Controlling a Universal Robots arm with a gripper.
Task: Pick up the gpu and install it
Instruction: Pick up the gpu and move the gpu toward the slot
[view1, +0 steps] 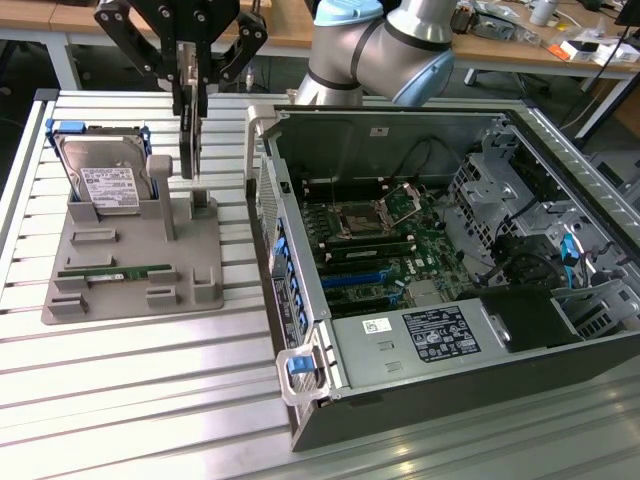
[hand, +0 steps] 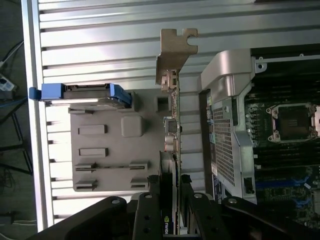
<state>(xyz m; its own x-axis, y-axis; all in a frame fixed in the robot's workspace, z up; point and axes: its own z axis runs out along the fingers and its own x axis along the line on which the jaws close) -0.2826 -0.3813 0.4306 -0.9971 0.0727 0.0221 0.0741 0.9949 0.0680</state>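
Fingers (hand: 153, 200) clamped on the upright gpu (hand: 172, 127), grey holder (view1: 120, 262) just below them, open computer case (view1: 400, 410) beside.

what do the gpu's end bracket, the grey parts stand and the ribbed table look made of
The silver end bracket of the dark flat gpu card: seemingly thin sheet metal, bright sheen, notched tab. The grey moulded parts stand: probably plastic, matte and evenly coloured. The ribbed silver table: likely aluminium profile, brushed, with streaky reflections along its slats.
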